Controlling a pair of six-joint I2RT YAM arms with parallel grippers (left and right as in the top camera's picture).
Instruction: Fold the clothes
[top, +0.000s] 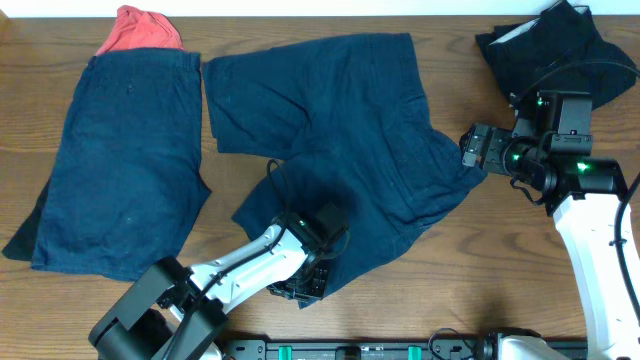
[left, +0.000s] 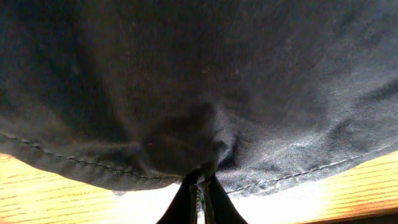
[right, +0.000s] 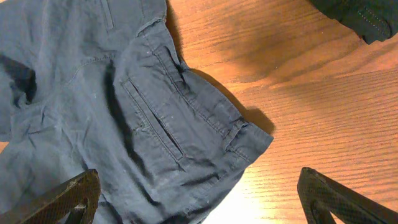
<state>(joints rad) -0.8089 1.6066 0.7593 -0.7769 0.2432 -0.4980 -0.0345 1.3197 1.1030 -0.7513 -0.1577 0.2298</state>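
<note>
A dark navy pair of shorts (top: 350, 130) lies crumpled across the middle of the table. My left gripper (top: 312, 272) is at its near hem. In the left wrist view the fingers (left: 200, 194) are shut on the hem of the shorts (left: 199, 81). My right gripper (top: 478, 148) is open at the shorts' right corner. In the right wrist view the open fingers (right: 199, 205) hover over the waistband and back pocket (right: 155, 118), holding nothing. Another navy pair (top: 125, 160) lies flat at the left. A near-black garment (top: 545, 45) is piled at the far right corner.
A red cloth (top: 140, 30) pokes out from behind the left pair at the far edge. The dark pile's edge shows in the right wrist view (right: 360, 15). Bare wooden table (top: 500, 250) lies between the middle shorts and the right arm's base.
</note>
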